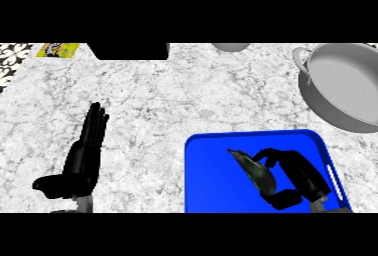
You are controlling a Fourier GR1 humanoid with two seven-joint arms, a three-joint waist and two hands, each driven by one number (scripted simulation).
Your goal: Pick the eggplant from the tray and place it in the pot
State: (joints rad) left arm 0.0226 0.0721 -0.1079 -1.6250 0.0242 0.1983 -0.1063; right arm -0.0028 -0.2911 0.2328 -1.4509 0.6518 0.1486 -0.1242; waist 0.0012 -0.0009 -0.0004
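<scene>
Black hands [80, 160], slender black fingers [94, 122]

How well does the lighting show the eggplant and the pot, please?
Head view: even, flat light with no glare; the dark eggplant stands out on the bright blue tray, though the right hand curled round it is black and partly merges with it; the pot shows soft interior shading and is cut off at the right edge.

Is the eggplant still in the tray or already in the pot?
In the tray: the eggplant lies over the blue tray, the right hand curled round it. The pot holds nothing.
</scene>
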